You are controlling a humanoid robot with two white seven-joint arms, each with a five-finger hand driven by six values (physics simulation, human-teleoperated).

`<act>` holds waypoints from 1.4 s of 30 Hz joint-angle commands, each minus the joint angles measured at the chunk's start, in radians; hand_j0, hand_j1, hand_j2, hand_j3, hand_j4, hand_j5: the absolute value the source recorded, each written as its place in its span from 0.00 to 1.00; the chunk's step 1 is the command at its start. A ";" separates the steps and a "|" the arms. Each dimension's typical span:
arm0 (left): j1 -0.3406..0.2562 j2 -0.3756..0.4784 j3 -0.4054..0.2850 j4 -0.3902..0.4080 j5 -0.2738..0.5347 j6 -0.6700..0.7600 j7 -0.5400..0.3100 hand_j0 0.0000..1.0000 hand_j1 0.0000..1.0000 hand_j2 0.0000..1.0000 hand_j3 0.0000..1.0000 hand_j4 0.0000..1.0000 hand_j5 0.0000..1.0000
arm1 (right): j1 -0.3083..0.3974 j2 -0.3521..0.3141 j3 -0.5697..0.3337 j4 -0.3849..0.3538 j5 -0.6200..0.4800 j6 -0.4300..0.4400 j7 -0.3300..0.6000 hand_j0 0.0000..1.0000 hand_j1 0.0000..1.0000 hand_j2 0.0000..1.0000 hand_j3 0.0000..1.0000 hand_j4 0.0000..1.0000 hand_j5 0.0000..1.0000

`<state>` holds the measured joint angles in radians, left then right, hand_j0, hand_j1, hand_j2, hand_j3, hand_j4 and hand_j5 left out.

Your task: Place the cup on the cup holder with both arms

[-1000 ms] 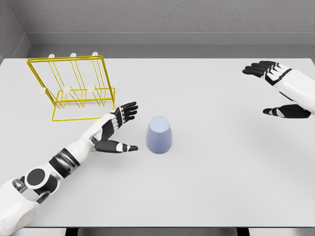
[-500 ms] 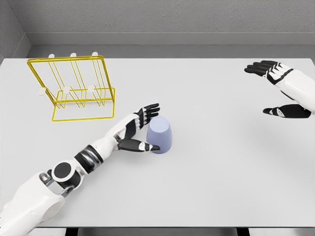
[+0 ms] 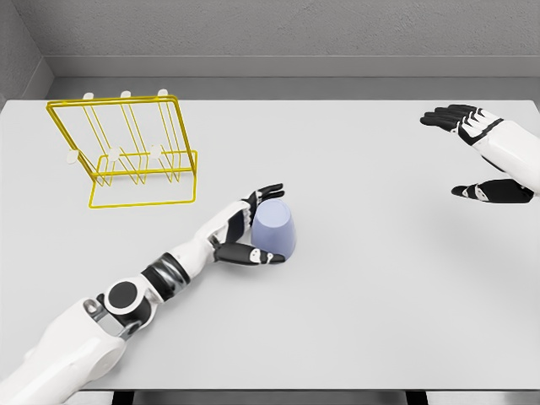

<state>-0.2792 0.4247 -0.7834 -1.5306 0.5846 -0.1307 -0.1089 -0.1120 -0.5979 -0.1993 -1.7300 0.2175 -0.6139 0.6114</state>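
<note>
Grey wall behind a pale counter (image 3: 380,321). Cup (image 3: 276,230), lavender, stands mouth-down at centre frame. Left robot hand (image 3: 246,229) is wrapped partway around it, fingers behind, thumb in front; contact looks made, lift not begun. Right robot hand (image 3: 483,156) hangs at the right edge, spread wide and holding nothing. Yellow wire cup holder (image 3: 126,152) sits upper left, well apart. Judgement: grasp stage only; transfer and placement remain.

- The left hand (image 3: 250,229) is being brought from open table right up to the cup (image 3: 275,231).
- Its fingers (image 3: 268,193) and thumb are being closed around the cup's sides.
</note>
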 commanded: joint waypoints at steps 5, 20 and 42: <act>0.000 -0.009 -0.001 0.000 0.001 -0.001 0.002 0.77 0.77 0.77 0.77 0.77 0.77 | 0.000 0.000 0.000 -0.002 -0.009 0.003 -0.001 1.00 1.00 1.00 1.00 1.00 1.00; 0.002 -0.011 0.030 -0.017 0.011 -0.014 0.003 0.69 0.69 0.69 0.69 0.69 0.69 | 0.000 0.000 0.000 -0.002 -0.009 0.003 -0.001 1.00 1.00 1.00 1.00 1.00 1.00; 0.012 0.229 0.174 -0.249 0.060 -0.090 0.009 0.72 0.72 0.72 0.72 0.72 0.72 | 0.000 0.000 0.000 -0.002 -0.009 0.003 -0.001 1.00 1.00 1.00 1.00 1.00 1.00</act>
<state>-0.2669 0.6415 -0.6205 -1.7725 0.6366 -0.2048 -0.1000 -0.1120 -0.5975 -0.1993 -1.7318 0.2161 -0.6139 0.6114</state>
